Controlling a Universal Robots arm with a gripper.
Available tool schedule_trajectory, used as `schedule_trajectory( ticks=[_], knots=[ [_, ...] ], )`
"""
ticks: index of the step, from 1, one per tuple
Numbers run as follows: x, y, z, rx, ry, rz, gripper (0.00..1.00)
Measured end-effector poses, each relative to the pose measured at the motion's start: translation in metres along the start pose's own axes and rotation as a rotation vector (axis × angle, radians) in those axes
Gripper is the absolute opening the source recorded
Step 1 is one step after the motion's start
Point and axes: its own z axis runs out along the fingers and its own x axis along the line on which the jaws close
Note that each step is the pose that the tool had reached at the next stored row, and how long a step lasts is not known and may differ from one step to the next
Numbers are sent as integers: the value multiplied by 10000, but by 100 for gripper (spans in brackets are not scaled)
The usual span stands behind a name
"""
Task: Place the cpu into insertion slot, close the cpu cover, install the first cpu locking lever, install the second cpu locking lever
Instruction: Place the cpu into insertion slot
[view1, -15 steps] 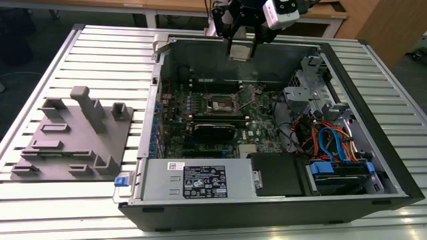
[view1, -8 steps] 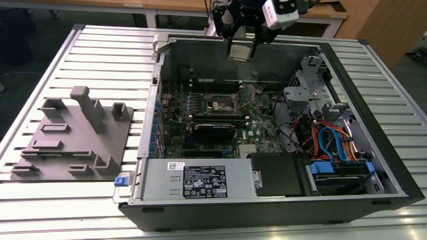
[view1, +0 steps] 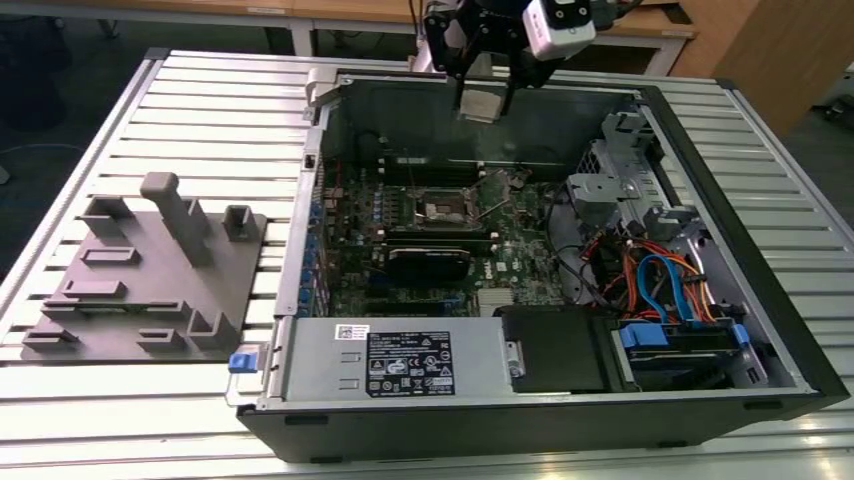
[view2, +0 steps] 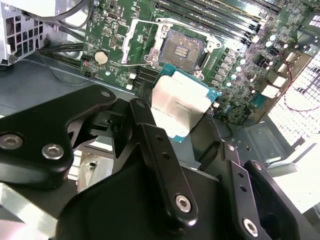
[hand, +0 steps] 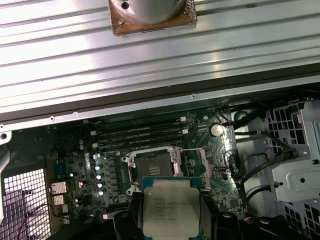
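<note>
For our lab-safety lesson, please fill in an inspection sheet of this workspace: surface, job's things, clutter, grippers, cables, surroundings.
Surface: slatted metal table carrying an open computer case.
Job's things: cpu held above the motherboard; insertion slot empty; cpu cover swung open beside it.
Clutter: grey fixture plate on the table, exterior view's left.
Grippers: the hand is shut on the cpu, high over the case.
Cables: orange and blue cables inside the case, exterior view's right.
Surroundings: wooden furniture behind the table.

Nothing legible: print on the white label on the power supply and faint lines on the cpu are too small to read
</note>
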Motion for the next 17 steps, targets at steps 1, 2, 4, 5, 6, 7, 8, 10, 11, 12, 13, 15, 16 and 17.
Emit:
schedule_trajectory(
  ticks=[1, 2, 4, 5, 6, 7, 8, 10, 11, 12, 13, 15, 16, 17],
  knots=[
    [0, 0, 1, -1, -8, 95, 54],
    [0, 0, 2, -4, -20, 225, 54],
    [0, -1, 5, -8, -40, 450, 54],
    [0, -1, 6, -10, -50, 559, 54],
    [0, -1, 8, -13, -61, 681, 54],
    [0, -1, 9, -16, -75, 830, 54],
    [0, -1, 12, -20, -92, 1021, 54],
    [0, -2, 14, -26, -123, 1377, 54],
    [-1, -2, 15, -28, -133, 1492, 54],
    [-1, -2, 15, -29, -135, 1512, 54],
    [-1, -2, 15, -29, -135, 1513, 54],
    [0, -2, 15, -29, -136, 1519, 54],
    [0, -2, 15, -29, -136, 1519, 54],
    [0, -2, 15, -31, -136, 1519, 54]
  ],
)
